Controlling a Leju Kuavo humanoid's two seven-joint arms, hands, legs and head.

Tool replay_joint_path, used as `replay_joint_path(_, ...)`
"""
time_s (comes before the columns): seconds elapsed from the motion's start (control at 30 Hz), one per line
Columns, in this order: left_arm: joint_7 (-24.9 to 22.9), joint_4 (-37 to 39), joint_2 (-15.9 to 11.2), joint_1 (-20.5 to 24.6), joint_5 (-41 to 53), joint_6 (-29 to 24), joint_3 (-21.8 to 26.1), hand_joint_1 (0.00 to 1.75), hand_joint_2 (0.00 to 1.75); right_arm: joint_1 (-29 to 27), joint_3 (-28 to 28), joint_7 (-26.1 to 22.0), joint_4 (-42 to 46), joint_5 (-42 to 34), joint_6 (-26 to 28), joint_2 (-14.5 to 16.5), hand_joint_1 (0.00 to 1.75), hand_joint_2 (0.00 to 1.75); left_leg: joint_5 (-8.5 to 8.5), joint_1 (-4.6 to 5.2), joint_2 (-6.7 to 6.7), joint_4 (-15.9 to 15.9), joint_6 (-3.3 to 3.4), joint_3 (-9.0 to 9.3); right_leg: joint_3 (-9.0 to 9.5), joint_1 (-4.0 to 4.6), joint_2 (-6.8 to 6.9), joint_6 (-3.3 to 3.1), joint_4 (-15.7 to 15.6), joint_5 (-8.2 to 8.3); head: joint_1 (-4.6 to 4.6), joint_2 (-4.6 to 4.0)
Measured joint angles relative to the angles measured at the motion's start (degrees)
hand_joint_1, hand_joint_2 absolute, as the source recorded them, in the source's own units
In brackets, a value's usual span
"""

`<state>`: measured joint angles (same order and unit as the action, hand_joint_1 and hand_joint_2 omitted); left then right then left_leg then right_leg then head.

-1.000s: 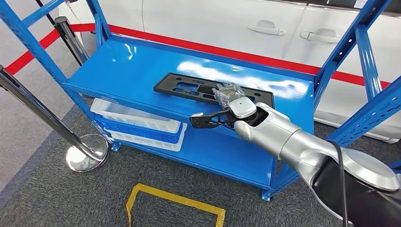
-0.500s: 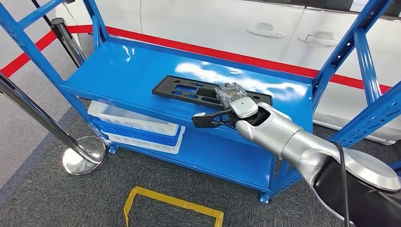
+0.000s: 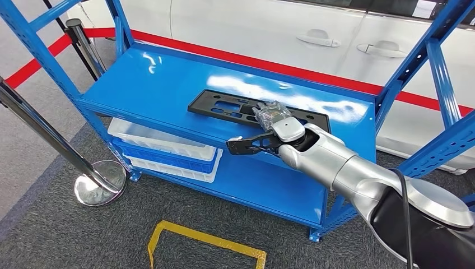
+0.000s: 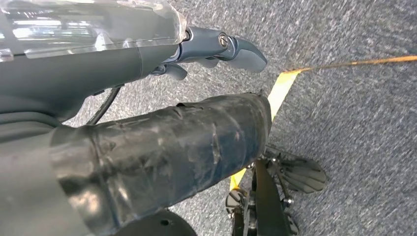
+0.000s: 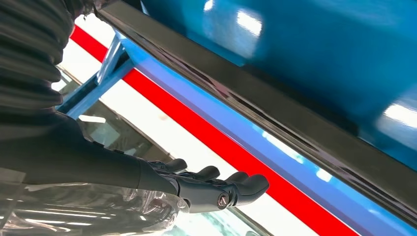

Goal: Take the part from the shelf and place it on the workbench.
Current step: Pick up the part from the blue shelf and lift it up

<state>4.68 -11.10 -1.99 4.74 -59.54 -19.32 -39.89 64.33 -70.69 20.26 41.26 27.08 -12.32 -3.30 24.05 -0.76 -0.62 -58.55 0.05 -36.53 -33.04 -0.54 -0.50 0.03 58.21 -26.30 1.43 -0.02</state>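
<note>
Reaching over the blue shelf point(image 3: 162, 84), our right hand point(image 3: 263, 131) hovers with fingers spread, holding nothing, just beside the black part point(image 3: 255, 109) lying flat there. Our left hand point(image 4: 216, 46) hangs loosely open above the floor.

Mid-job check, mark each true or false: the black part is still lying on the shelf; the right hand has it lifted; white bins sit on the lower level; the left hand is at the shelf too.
1. The black part lies on the blue shelf: true.
2. The right hand has lifted it: false, the hand is at the shelf's front edge, holding nothing.
3. White bins sit on the lower level: true.
4. The left hand is at the shelf: false, it hangs over the carpet.
</note>
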Motion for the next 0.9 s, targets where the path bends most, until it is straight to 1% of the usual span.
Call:
replay_joint_path(0.03, -0.03, 0.00, 0.00, 0.00, 0.03, 0.00, 0.00, 0.00, 0.00, -0.01, 0.00, 0.07, -0.05, 0.00, -0.02, -0.02, 0.00, 1.75, 0.00, 0.02, 0.01, 0.00, 0.01, 0.00, 0.00, -0.03, -0.01, 0.24, -0.01, 0.00, 0.01, 0.00)
replay_joint_path(0.13, -0.05, 0.00, 0.00, 0.00, 0.13, 0.00, 0.00, 0.00, 0.00, -0.09, -0.01, 0.33, -0.22, 0.18, -0.04, -0.05, 0.00, 1.75, -0.01, 0.02, 0.05, 0.01, 0.01, 0.06, -0.02, 0.00, -0.03, 0.36, -0.01, 0.02, 0.02, 0.00)
replay_joint_path(0.53, -0.11, 0.00, 0.00, -0.01, 0.16, 0.00, 0.00, 0.00, 0.00, -0.36, -0.01, 0.74, -0.85, 0.68, -0.30, -0.28, 0.00, 1.75, -0.04, 0.00, 0.07, 0.34, -0.04, 0.34, -0.03, 0.16, -0.10, 0.31, 0.10, -0.04, 0.03, 0.00)
replay_joint_path(0.57, -0.13, 0.00, 0.00, 0.00, 0.16, 0.01, 0.00, 0.00, 0.00, -0.36, -0.01, 0.74, -0.88, 0.68, -0.35, -0.28, 0.00, 1.75, 0.01, 0.06, 0.08, 0.26, 0.02, 0.32, 0.00, 0.08, -0.10, 0.35, 0.00, -0.02, 0.03, 0.00)
replay_joint_path(0.6, -0.14, 0.00, -0.01, 0.00, 0.16, 0.02, 0.00, 0.00, 0.00, -0.36, -0.01, 0.75, -0.90, 0.69, -0.41, -0.29, 0.00, 1.75, 0.07, 0.11, 0.06, 0.23, 0.21, 0.31, 0.05, -0.04, -0.11, 0.48, -0.12, 0.01, 0.04, 0.00)
replay_joint_path(0.63, -0.13, 0.00, -0.02, 0.01, 0.16, 0.05, 0.00, 0.00, 0.00, -0.35, -0.01, 0.78, -0.90, 0.69, -0.45, -0.29, 0.00, 1.75, 0.12, 0.17, 0.07, 0.24, 0.45, 0.34, 0.13, -0.17, -0.12, 0.64, -0.31, 0.05, 0.05, 0.00)
replay_joint_path(0.7, -0.07, 0.00, -0.01, 0.01, 0.15, 0.16, 0.00, 0.00, 0.00, -0.32, -0.01, 0.86, -0.92, 0.72, -0.49, -0.34, 0.00, 1.75, -0.16, 0.01, 0.17, 1.28, 1.05, 1.10, 0.30, -0.12, -0.15, 1.05, -0.34, -0.13, 0.00, 0.00)
replay_joint_path(0.73, -0.02, 0.00, 0.01, 0.00, 0.16, 0.23, 0.00, 0.00, 0.00, -0.27, 0.01, 0.91, -0.95, 0.73, -0.48, -0.41, 0.00, 1.75, -0.37, -0.15, 0.29, 2.01, 1.26, 1.63, -0.04, -0.04, -0.14, 1.15, 0.57, -0.76, -0.12, 0.00)
replay_joint_path(0.77, 0.02, 0.00, 0.03, 0.01, 0.17, 0.28, -0.01, 0.00, 0.00, -0.20, 0.02, 0.97, -0.99, 0.77, -0.47, -0.50, 0.00, 1.75, -0.59, -0.33, 0.42, 2.71, 1.50, 2.14, -1.07, 0.01, -0.11, 1.24, 2.76, -1.94, -0.24, 0.00)
replay_joint_path(0.8, 0.06, 0.00, 0.04, 0.03, 0.20, 0.32, -0.02, 0.00, 0.00, -0.21, 0.02, 1.02, -1.05, 0.80, -0.45, -0.59, 0.00, 1.75, -0.68, -0.43, 0.54, 3.06, 1.67, 2.42, -2.71, -0.12, -0.07, 1.30, 6.01, -3.45, -0.36, 0.01)
replay_joint_path(0.83, 0.09, 0.00, 0.04, 0.09, 0.25, 0.36, -0.04, 0.00, 0.00, -0.31, 0.03, 1.08, -1.12, 0.83, -0.43, -0.66, 0.00, 1.75, -0.68, -0.50, 0.61, 3.19, 1.79, 2.53, -4.74, -0.25, -0.07, 1.44, 9.76, -5.00, -0.40, 0.01)
replay_joint_path(0.87, 0.12, 0.00, 0.04, 0.15, 0.28, 0.37, -0.06, 0.00, 0.00, -0.55, 0.03, 1.14, -1.22, 0.85, -0.42, -0.76, 0.00, 1.75, -0.65, -0.60, 0.63, 3.18, 1.82, 2.58, -6.67, -0.47, -0.05, 1.63, 13.06, -5.98, -0.42, 0.01)
replay_joint_path(0.9, 0.14, 0.00, 0.03, 0.17, 0.32, 0.37, -0.08, 0.00, 0.00, -0.90, 0.03, 1.16, -1.35, 0.85, -0.41, -0.90, 0.00, 1.75, -0.52, -0.75, 0.58, 3.08, 1.67, 2.61, -7.80, -0.81, -0.03, 1.93, 14.62, -5.82, -0.41, 0.01)
